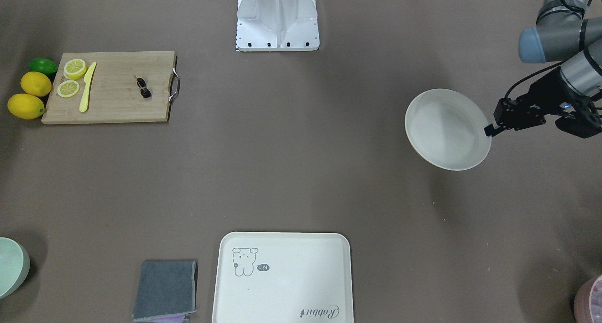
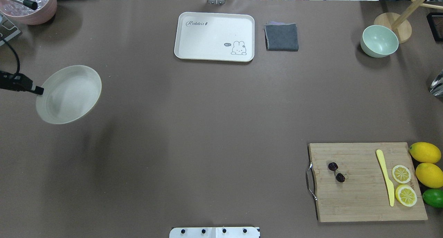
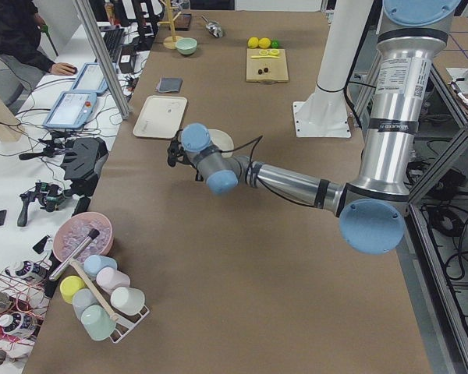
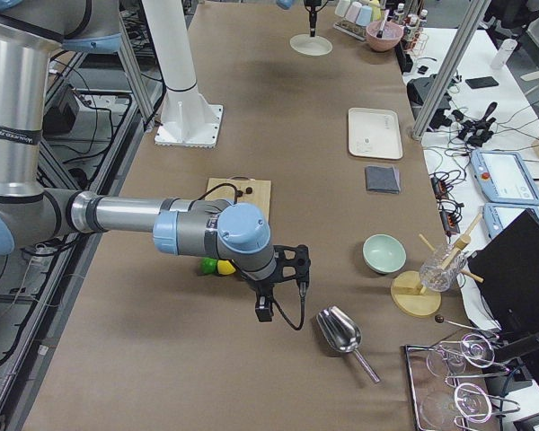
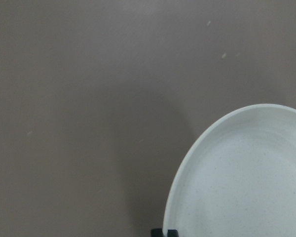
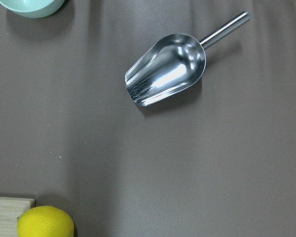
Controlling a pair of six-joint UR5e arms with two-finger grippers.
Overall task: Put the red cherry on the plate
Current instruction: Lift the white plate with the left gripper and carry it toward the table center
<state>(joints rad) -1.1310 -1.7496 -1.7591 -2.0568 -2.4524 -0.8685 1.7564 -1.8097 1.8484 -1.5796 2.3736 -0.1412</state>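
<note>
The red cherry (image 2: 336, 172), two tiny dark balls on a thin stem, lies on the wooden cutting board (image 2: 363, 200) at the right; it also shows in the front-facing view (image 1: 143, 88). The cream-white plate (image 2: 69, 94) hangs tilted above the table at the far left, casting a shadow. My left gripper (image 2: 39, 90) is shut on its rim (image 1: 489, 130), and the left wrist view shows the plate (image 5: 246, 177) with a dark fingertip at its edge. My right gripper (image 4: 264, 312) hovers over the table beyond the board; it is open.
On the board lie a yellow knife (image 2: 386, 181) and two lemon slices (image 2: 401, 174); whole lemons (image 2: 425, 152) and a lime sit beside it. A rabbit tray (image 2: 214, 37), grey cloth (image 2: 282, 37) and mint bowl (image 2: 379, 41) stand at the far edge. A metal scoop (image 6: 167, 69) lies below the right wrist.
</note>
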